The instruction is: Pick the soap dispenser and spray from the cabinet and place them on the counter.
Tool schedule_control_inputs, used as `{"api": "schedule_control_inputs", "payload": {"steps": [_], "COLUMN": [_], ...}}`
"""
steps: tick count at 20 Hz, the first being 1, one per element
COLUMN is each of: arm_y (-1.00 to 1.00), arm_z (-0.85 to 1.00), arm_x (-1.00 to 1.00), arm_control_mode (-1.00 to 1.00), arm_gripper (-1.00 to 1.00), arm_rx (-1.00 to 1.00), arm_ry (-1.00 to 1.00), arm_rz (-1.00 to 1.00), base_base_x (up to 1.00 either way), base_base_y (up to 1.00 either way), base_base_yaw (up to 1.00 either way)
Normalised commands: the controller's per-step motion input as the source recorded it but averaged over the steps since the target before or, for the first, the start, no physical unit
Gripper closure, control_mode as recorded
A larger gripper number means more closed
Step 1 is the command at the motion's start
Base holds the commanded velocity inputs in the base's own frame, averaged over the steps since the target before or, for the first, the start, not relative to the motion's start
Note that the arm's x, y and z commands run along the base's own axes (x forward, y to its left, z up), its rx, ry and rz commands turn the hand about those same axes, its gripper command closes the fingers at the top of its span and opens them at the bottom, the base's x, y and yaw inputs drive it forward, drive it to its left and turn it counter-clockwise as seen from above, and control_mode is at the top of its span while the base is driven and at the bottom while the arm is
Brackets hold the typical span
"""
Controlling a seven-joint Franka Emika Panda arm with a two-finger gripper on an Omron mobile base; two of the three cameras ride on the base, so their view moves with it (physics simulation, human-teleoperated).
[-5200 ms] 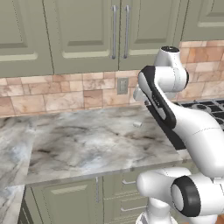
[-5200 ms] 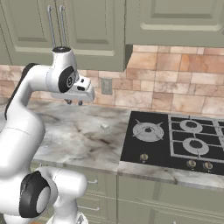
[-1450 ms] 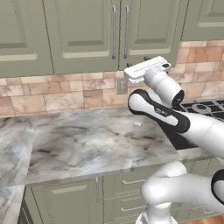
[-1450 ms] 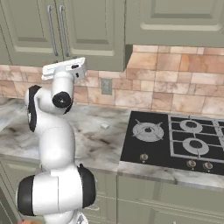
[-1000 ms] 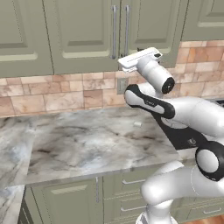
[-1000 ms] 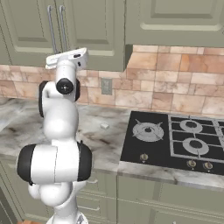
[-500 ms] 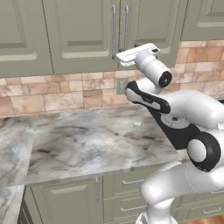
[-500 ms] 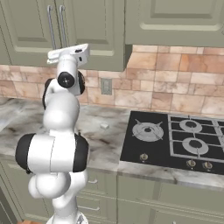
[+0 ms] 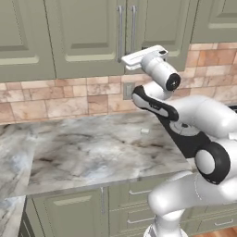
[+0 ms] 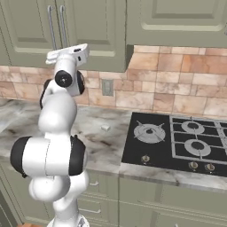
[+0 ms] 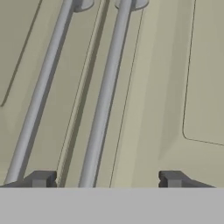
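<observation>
The olive-green cabinet (image 9: 88,37) hangs above the counter (image 9: 92,152) with both doors shut. The soap dispenser and the spray are hidden behind them. My gripper (image 11: 107,179) is open and raised right up to the doors at the lower ends of the two vertical bar handles. In the hand view the right-hand handle (image 11: 105,96) runs down between my fingertips (image 11: 41,178), untouched, while the left-hand handle (image 11: 37,92) passes just outside them. In the left base view my hand (image 9: 139,56) sits just below the handles (image 9: 133,28). The right base view shows the same hand (image 10: 67,53).
A black stovetop (image 10: 177,137) lies to the right on the counter (image 10: 102,142). A small white object (image 9: 145,131) rests on the marble near the backsplash. A wall outlet (image 9: 128,90) sits under the cabinet. Drawers (image 9: 139,208) run below the counter edge.
Over the last second my hand has risen a little and moved closer to the cabinet doors, ending at the bar handles. The doors stay shut.
</observation>
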Motion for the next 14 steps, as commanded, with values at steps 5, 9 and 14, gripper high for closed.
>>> {"api": "schedule_control_inputs", "payload": {"steps": [5,9,14], "arm_y": [0.21,0.01,0.19], "arm_z": [0.0,0.0,0.0], "arm_x": [-0.06,0.0,-0.03], "arm_control_mode": [-1.0,-1.0,-1.0], "arm_gripper": [-1.0,-1.0,-1.0], "arm_rx": [-0.06,0.0,-0.03], "arm_ry": [0.0,0.0,-0.05], "arm_rz": [-0.02,0.0,-0.03], "base_base_x": [0.0,0.0,0.0], "base_base_y": [0.0,0.0,0.0], "base_base_yaw": [0.0,0.0,0.0]}}
